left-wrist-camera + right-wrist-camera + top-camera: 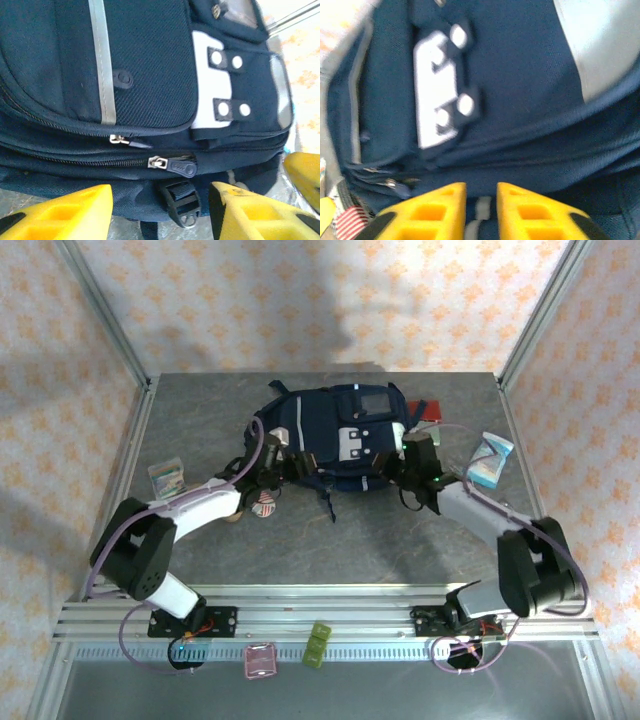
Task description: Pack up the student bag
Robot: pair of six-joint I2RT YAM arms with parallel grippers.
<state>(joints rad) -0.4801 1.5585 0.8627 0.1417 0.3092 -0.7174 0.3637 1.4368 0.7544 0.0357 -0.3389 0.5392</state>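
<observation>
Lying at the far middle of the counter (330, 540), the student bag (335, 435) leaves bare room in front. A small box (165, 477) sits near the left edge. The left tool (160, 195) is at the bag's near-left corner, fingers apart and empty. The right tool (481, 192) is at the bag's right side, fingers almost together; whether it pinches anything I cannot tell. A blue-white packet (490, 460) lies near the right edge.

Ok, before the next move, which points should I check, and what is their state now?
1. Student bag lies flat on the table: ok.
2. Lower zipper opened for packing: not ok, it looks shut.
3. Left claw open: ok.
4. Right claw gripping the bag: cannot tell, narrow gap, blurred.
5. Light blue packet lying right of the bag: ok.
</observation>
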